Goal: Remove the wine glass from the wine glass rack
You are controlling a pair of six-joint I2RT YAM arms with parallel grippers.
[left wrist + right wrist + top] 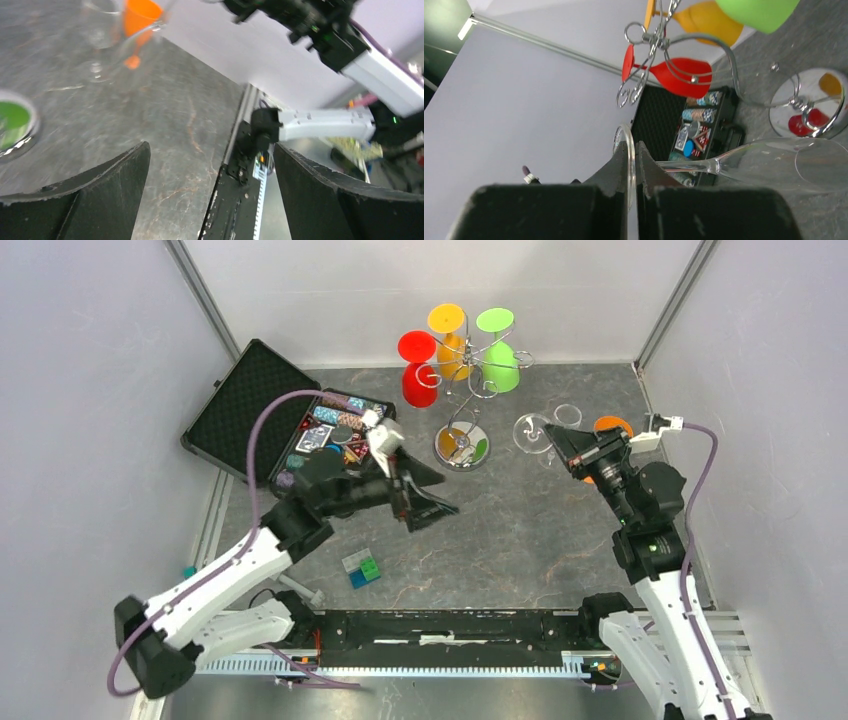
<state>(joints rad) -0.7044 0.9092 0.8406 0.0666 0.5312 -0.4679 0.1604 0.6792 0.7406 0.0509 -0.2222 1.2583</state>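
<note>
The silver wire wine glass rack stands at the back of the table on its mirrored base. Red, yellow and green glasses hang from its curled arms. To its right, a clear wine glass is off the rack. My right gripper is shut on that glass's round foot, with stem and bowl hanging down towards the table. My left gripper hovers left of the base, open and empty.
An open black case of poker chips and cards lies at the back left. An orange glass stands behind my right gripper, near the right wall. Small coloured blocks sit near the front. The arms' base rail runs along the near edge.
</note>
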